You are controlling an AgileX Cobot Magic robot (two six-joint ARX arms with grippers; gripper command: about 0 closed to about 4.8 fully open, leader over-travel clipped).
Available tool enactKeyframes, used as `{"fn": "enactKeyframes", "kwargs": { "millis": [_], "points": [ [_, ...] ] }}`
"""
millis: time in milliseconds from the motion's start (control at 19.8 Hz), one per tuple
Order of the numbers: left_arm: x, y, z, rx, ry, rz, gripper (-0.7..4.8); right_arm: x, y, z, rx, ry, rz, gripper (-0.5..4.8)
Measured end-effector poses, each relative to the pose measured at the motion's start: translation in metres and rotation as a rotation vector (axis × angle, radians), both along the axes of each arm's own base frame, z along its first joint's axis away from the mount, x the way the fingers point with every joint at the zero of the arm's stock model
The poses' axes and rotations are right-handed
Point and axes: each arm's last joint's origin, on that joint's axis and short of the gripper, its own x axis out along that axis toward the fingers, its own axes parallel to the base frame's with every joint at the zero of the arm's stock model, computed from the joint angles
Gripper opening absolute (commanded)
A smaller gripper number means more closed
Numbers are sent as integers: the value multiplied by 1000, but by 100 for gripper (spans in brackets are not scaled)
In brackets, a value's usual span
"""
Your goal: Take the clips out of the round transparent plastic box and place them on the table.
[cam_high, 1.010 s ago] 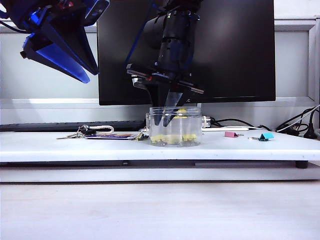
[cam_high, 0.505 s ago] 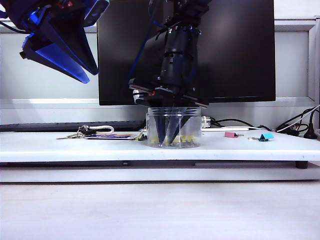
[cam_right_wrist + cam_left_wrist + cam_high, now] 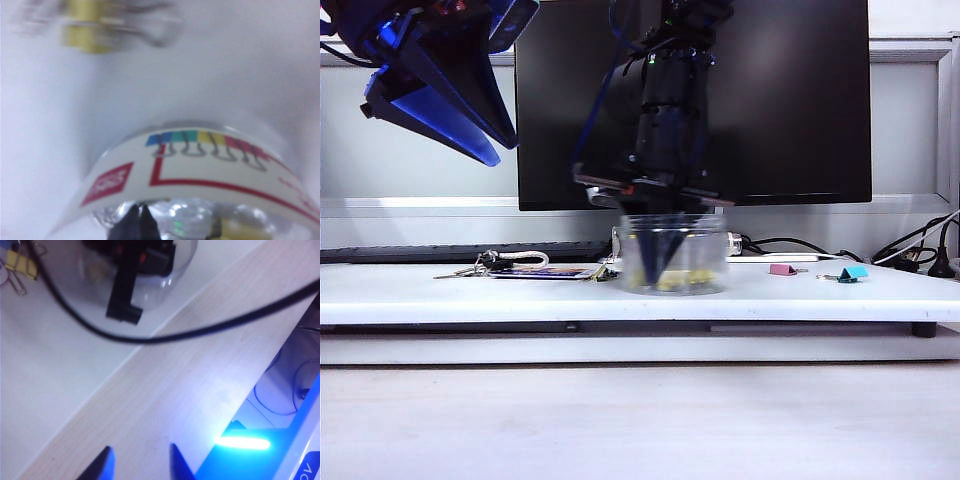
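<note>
1. Since the earlier frames, the right gripper [image 3: 658, 272] has sunk from the rim to the floor of the round transparent plastic box [image 3: 670, 254], and its fingers, apart then, now meet.
2. Counted in the exterior view: one box at centre frame on the table [image 3: 520, 295], several yellow clips [image 3: 692, 281] blurred inside it, too smeared to count; one pink clip [image 3: 782, 269] and one teal clip [image 3: 851, 272] at right.
3. Right arm drops steeply from the upper centre. Its tips [image 3: 138, 220] are pressed together; whether they pinch a clip cannot be told.
4. Left gripper [image 3: 485, 135] hangs at upper left, tilted, jaws parted on nothing [image 3: 140, 462].
5. Box label [image 3: 200, 170] shows coloured clip drawings and a red frame; its writing is unreadable.
</note>
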Motion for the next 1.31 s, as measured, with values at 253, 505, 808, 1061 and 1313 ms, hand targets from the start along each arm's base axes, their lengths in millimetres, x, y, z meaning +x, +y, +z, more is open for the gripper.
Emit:
{"fn": "enactKeyframes", "kwargs": {
  "millis": [253, 505, 808, 1061, 1313],
  "points": [
    [0, 0, 0, 1, -1, -2, 152, -1, -10, 4, -140, -52, -23, -1],
    [0, 0, 0, 0, -2, -2, 152, -2, -13, 8, -138, -51, -26, 44],
    [0, 0, 0, 0, -2, -2, 152, -2, -12, 8, -112, -41, -41, 54],
    [0, 0, 0, 1, -1, -2, 152, 0, -11, 8, -99, -58, -54, 55],
    [-1, 0, 0, 3, 5, -3, 152, 3, -9, -1, -89, -36, -85, 54]
  ]
}}
